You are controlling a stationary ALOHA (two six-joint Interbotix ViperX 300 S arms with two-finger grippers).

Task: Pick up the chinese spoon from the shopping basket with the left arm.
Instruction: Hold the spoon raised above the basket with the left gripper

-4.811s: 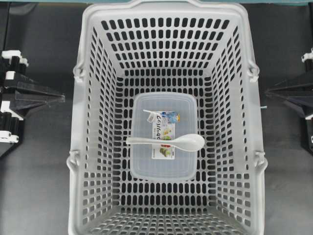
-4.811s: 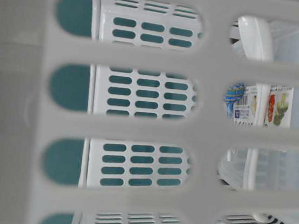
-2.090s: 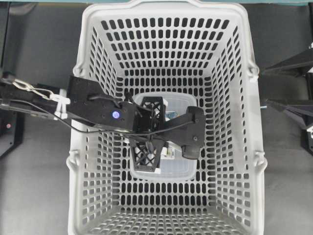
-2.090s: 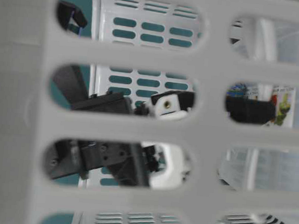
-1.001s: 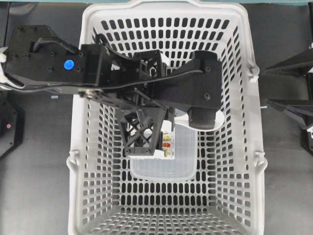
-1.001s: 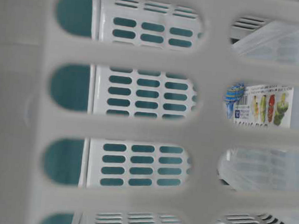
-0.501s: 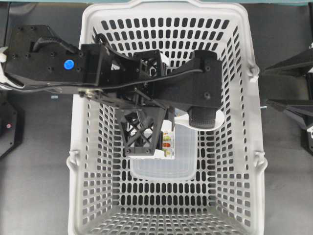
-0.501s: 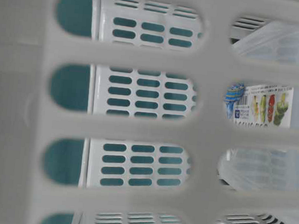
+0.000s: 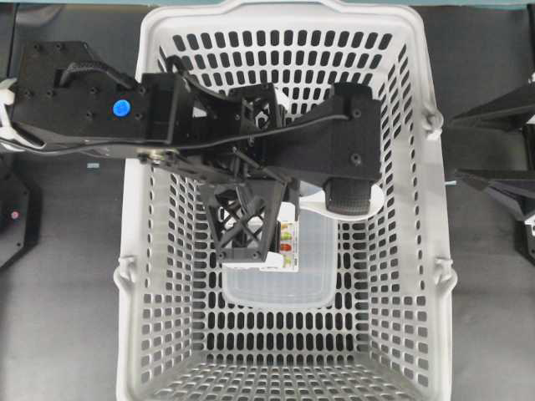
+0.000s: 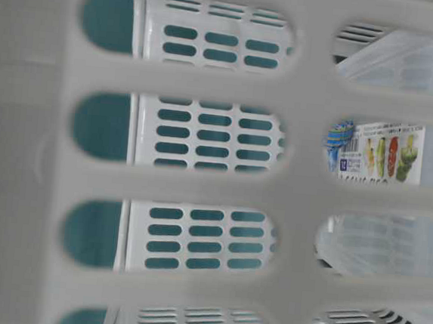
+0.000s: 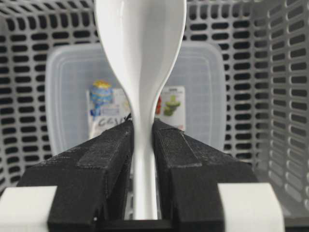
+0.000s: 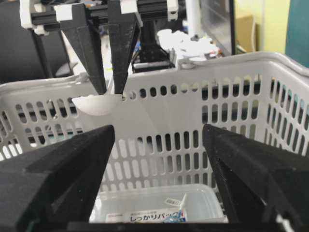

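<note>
The left gripper (image 11: 143,159) is clamped on the narrow handle of the spoon (image 11: 141,53); in the left wrist view the handle runs straight up the centre of the frame between the two black fingers (image 11: 104,159), its long axis in line with the gripper, and the bowl fills the upper centre. In the right wrist view the bowl (image 12: 96,104) hangs at the upper left, near the level of the rim of the basket (image 12: 203,65) and well above the container (image 12: 159,208) on the basket floor. The overhead view shows the left arm (image 9: 121,109) reaching in from the upper left across the basket (image 9: 142,334), with a sliver of white bowl (image 9: 376,199) showing beside the gripper at centre right. The right gripper (image 12: 159,159) stands wide and empty, outside the basket. Judged from this, the spoon is secured and clear of the container, so the pick appears essentially complete.
</note>
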